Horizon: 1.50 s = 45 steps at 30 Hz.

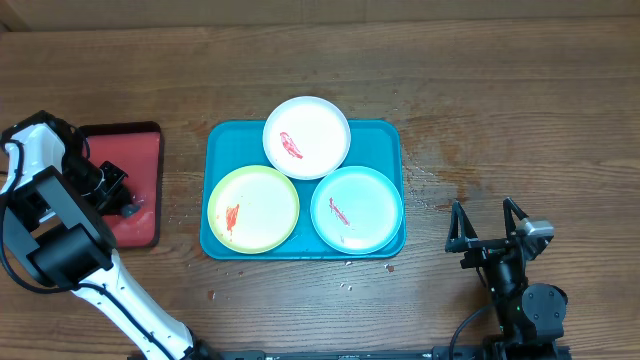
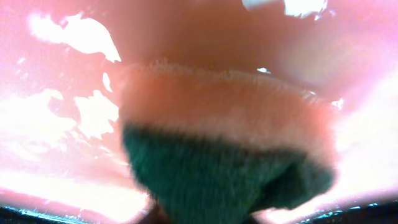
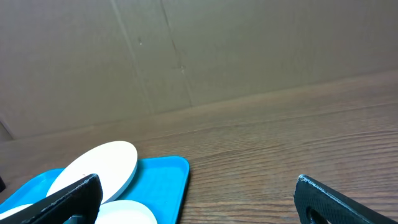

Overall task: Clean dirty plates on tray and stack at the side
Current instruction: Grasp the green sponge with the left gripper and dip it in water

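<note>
The teal tray [image 1: 385,135] lies mid-table with three plates on it. The white plate [image 1: 306,137] is at the back, the yellow-green plate [image 1: 253,208] front left, and the mint plate [image 1: 357,208] front right. Each has a red smear. My left gripper [image 1: 122,200] is down over the small red tray, and its wrist view is filled by a pink and green sponge [image 2: 224,149]. Its jaws are hidden. My right gripper [image 1: 487,225] is open and empty, right of the teal tray [image 3: 165,180]. The white plate [image 3: 99,165] also shows in the right wrist view.
The small dark-rimmed tray with red inside [image 1: 135,150] sits at the left, beside the teal tray. A few wet spots or crumbs lie on the wood table [image 1: 500,120] in front of and to the right of the teal tray.
</note>
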Each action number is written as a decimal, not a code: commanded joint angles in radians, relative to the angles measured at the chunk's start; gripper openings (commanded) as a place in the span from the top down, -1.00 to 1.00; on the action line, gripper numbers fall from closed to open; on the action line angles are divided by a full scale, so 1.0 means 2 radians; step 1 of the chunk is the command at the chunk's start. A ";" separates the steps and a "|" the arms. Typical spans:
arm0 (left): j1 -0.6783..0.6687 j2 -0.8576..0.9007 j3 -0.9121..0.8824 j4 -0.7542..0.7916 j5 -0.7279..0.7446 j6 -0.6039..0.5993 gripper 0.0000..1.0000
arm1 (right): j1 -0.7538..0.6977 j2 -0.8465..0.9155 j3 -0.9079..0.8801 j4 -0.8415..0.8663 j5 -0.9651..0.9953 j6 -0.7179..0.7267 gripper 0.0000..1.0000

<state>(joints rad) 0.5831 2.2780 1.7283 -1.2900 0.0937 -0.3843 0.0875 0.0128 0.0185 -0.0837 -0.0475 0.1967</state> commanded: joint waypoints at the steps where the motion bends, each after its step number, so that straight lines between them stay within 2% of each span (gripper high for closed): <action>1: 0.000 0.012 -0.006 0.000 -0.011 0.002 0.91 | 0.003 -0.005 -0.005 0.002 0.001 -0.003 -1.00; 5: 0.000 0.012 -0.006 0.003 -0.011 0.002 0.91 | 0.003 -0.005 -0.005 0.002 0.001 -0.003 -1.00; 6: 0.000 0.012 -0.006 0.007 -0.011 0.002 0.64 | 0.003 -0.005 -0.005 0.002 0.001 -0.003 -1.00; 7: 0.000 0.012 -0.006 0.010 -0.011 0.002 -0.22 | 0.003 -0.005 -0.005 0.002 0.001 -0.003 -1.00; 8: 0.000 0.012 -0.006 0.014 -0.012 0.002 -1.00 | 0.003 -0.005 -0.005 0.002 0.001 -0.003 -1.00; 14: 0.000 0.012 -0.006 0.031 -0.013 0.002 -1.00 | 0.003 -0.005 -0.005 0.002 0.001 -0.003 -1.00; 15: 0.000 0.012 -0.006 0.030 -0.013 0.002 -0.76 | 0.003 -0.005 -0.005 0.002 0.001 -0.003 -1.00; 17: -0.001 0.012 -0.006 0.026 -0.012 0.002 -0.15 | 0.003 -0.005 -0.005 0.002 0.001 -0.003 -1.00; 18: -0.001 0.012 -0.006 0.022 -0.011 0.002 0.07 | 0.003 -0.005 -0.005 0.002 0.001 -0.003 -1.00; 19: -0.001 0.012 -0.006 0.017 -0.011 0.002 0.20 | 0.003 -0.005 -0.005 0.002 0.001 -0.003 -1.00; 20: -0.001 0.012 -0.006 0.013 -0.011 0.002 0.23 | 0.003 -0.005 -0.005 0.002 0.001 -0.003 -1.00; 23: -0.001 0.012 -0.006 -0.007 -0.011 0.002 0.21 | 0.003 -0.005 -0.005 0.002 0.001 -0.003 -1.00; 24: -0.001 0.012 -0.006 -0.013 -0.011 0.002 0.03 | 0.003 -0.005 -0.005 0.002 0.001 -0.003 -1.00; 25: -0.001 0.012 -0.006 -0.019 -0.011 0.002 -0.25 | 0.003 -0.005 -0.005 0.002 0.001 -0.003 -1.00; 26: -0.001 0.012 -0.006 -0.026 -0.011 0.002 -0.45 | 0.003 -0.005 -0.005 0.002 0.001 -0.003 -1.00; 28: -0.001 0.012 -0.006 -0.037 -0.011 0.002 -0.70 | 0.003 -0.005 -0.005 0.002 0.001 -0.003 -1.00; 29: -0.001 0.012 -0.006 -0.044 -0.011 0.002 -0.90 | 0.003 -0.005 -0.005 0.002 0.001 -0.003 -1.00; 30: -0.001 0.012 -0.006 -0.051 -0.011 0.002 -1.00 | 0.003 -0.005 -0.005 0.002 0.001 -0.003 -1.00; 35: -0.001 0.012 -0.006 -0.066 -0.007 0.002 -0.99 | 0.003 -0.005 -0.005 0.002 0.001 -0.003 -1.00; 36: -0.001 0.012 -0.006 -0.065 -0.007 0.002 -0.93 | 0.003 -0.005 -0.005 0.002 0.001 -0.003 -1.00; 38: -0.001 0.012 -0.006 -0.061 -0.008 0.002 -0.52 | 0.003 -0.005 -0.005 0.002 0.001 -0.003 -1.00; 39: -0.001 0.012 -0.006 -0.058 -0.008 0.002 -0.26 | 0.003 -0.005 -0.005 0.002 0.001 -0.003 -1.00; 40: -0.001 0.012 -0.006 -0.055 -0.008 0.002 0.22 | 0.003 -0.005 -0.005 0.002 0.001 -0.003 -1.00; 41: -0.001 0.012 -0.006 -0.052 -0.010 0.002 0.48 | 0.003 -0.005 -0.005 0.002 0.001 -0.003 -1.00; 42: -0.001 0.012 -0.006 -0.049 -0.011 0.001 0.81 | 0.003 -0.005 -0.005 0.002 0.001 -0.003 -1.00; 43: -0.001 0.012 -0.006 -0.046 -0.011 0.001 0.92 | 0.003 -0.005 -0.005 0.002 0.001 -0.003 -1.00; 45: -0.001 0.012 -0.006 -0.040 -0.011 0.001 0.91 | 0.003 -0.005 -0.005 0.002 0.001 -0.003 -1.00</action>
<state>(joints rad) 0.5823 2.2875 1.7218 -1.3815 0.0776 -0.3851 0.0875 0.0128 0.0185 -0.0834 -0.0479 0.1967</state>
